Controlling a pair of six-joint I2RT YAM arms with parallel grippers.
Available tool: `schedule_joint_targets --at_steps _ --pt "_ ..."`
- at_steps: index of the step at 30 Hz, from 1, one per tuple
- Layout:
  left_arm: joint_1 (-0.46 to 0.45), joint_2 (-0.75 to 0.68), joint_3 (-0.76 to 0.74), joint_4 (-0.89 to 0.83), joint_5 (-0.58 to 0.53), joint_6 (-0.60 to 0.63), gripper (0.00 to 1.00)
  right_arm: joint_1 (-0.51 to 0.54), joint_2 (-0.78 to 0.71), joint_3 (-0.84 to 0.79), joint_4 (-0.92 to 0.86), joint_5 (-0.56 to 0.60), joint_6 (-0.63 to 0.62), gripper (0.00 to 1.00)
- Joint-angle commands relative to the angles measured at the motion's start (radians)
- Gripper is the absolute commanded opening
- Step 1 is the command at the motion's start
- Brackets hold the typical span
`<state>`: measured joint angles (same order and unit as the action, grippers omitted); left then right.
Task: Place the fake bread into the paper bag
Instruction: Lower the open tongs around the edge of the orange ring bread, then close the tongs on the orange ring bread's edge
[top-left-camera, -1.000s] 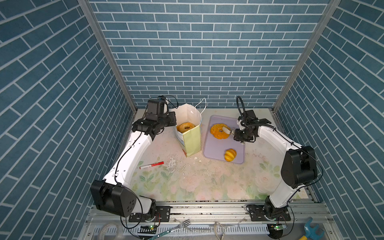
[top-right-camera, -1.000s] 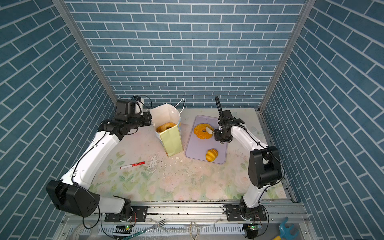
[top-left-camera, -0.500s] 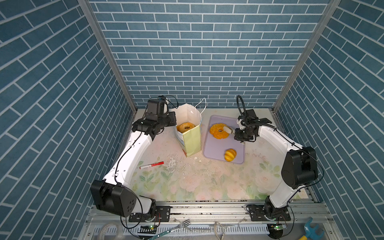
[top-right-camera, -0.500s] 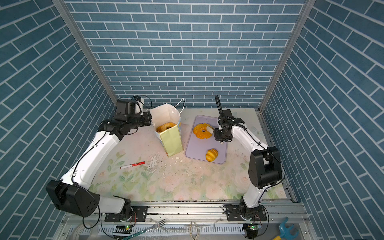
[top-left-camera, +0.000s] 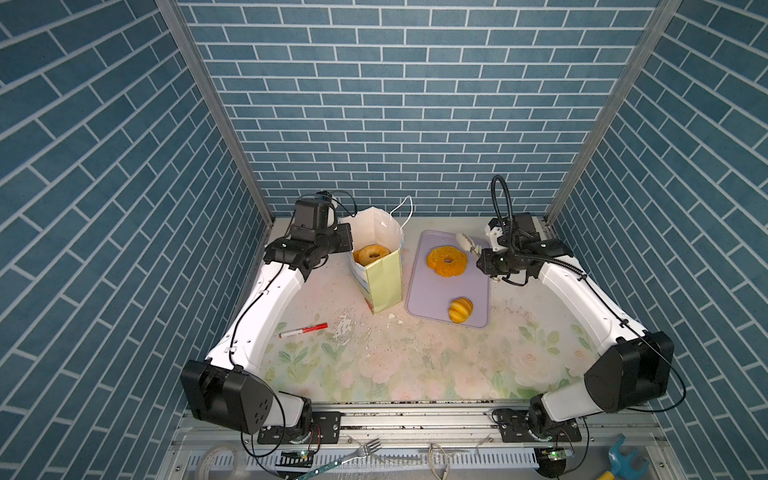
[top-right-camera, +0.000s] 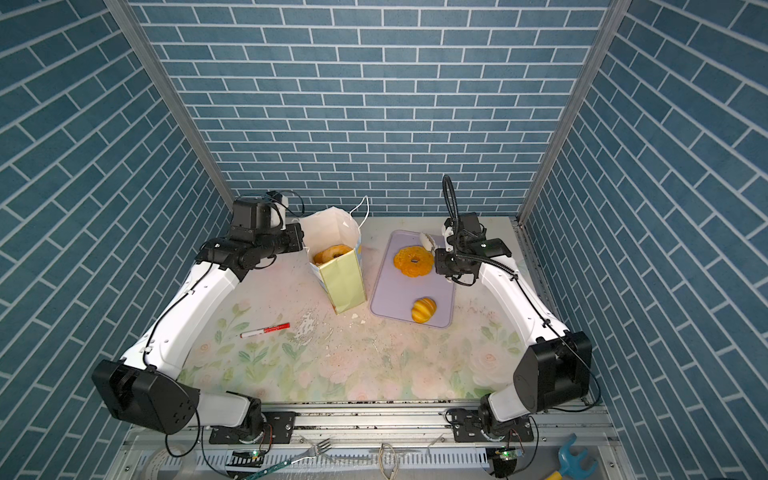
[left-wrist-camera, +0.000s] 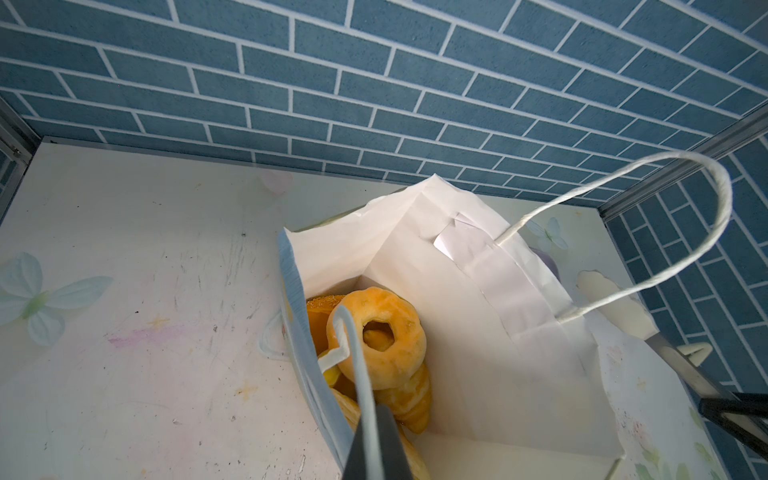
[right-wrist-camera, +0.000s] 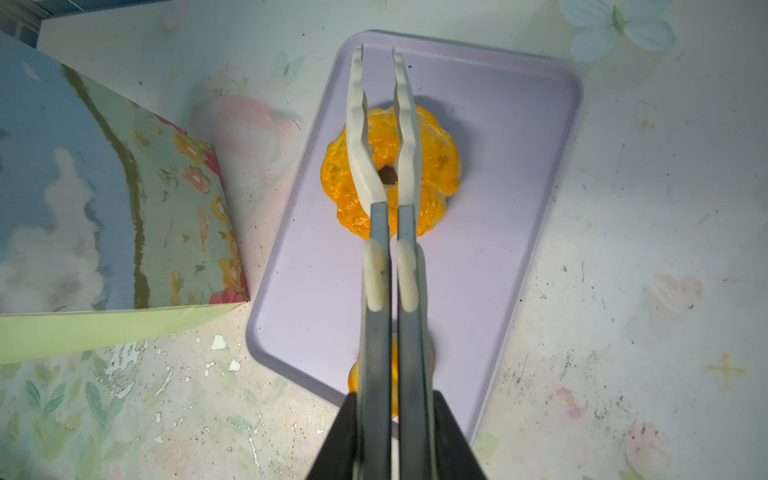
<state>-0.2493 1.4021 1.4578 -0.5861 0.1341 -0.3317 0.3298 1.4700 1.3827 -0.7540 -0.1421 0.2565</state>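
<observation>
Fingers of left gripper clamp paper bag handle; right gripper's hold tongs above ring doughnut.

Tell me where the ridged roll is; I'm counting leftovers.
In both top views the ridged roll lies at the near end of the lilac tray, right of the paper bag.

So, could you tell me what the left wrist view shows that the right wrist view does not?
Only left wrist: the paper bag's white inside, a ring doughnut atop a croissant, the left gripper shut on a cord handle. Only right wrist: a second doughnut on the lilac tray, the bag's printed face. Both: the bag, floral table, and tongs held by the right gripper.
</observation>
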Motion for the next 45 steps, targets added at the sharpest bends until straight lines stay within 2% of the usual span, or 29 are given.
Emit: schedule_joint_targets --at_steps 1,9,14,19,27,32,38,45 --pt "-0.002 -0.028 -0.012 0.006 -0.01 0.013 0.0 0.001 -0.051 -0.006 0.013 0.006 -0.003 0.11" --pt "0.0 -0.031 -0.016 0.009 -0.007 0.006 0.0 0.0 -0.048 -0.007 0.001 -0.013 -0.021 0.13" --pt "-0.001 -0.032 -0.021 0.01 -0.005 0.007 0.0 0.0 0.02 0.012 -0.024 0.01 -0.019 0.3" --pt "-0.001 -0.032 -0.027 0.011 -0.007 0.006 0.0 0.0 0.107 0.049 -0.033 0.01 -0.021 0.37" --pt "-0.001 -0.024 -0.024 0.01 -0.005 0.006 0.0 0.0 0.22 0.111 -0.015 0.048 -0.027 0.4" --pt "-0.001 -0.025 -0.024 0.005 -0.014 0.012 0.0 0.0 0.195 0.114 -0.019 0.049 -0.032 0.42" --pt "-0.001 -0.011 -0.017 0.007 -0.008 0.01 0.0 -0.003 0.217 0.145 -0.076 0.129 -0.076 0.44" --pt "-0.001 -0.009 -0.011 0.002 -0.011 0.009 0.0 -0.005 0.346 0.244 -0.158 0.061 -0.107 0.45"
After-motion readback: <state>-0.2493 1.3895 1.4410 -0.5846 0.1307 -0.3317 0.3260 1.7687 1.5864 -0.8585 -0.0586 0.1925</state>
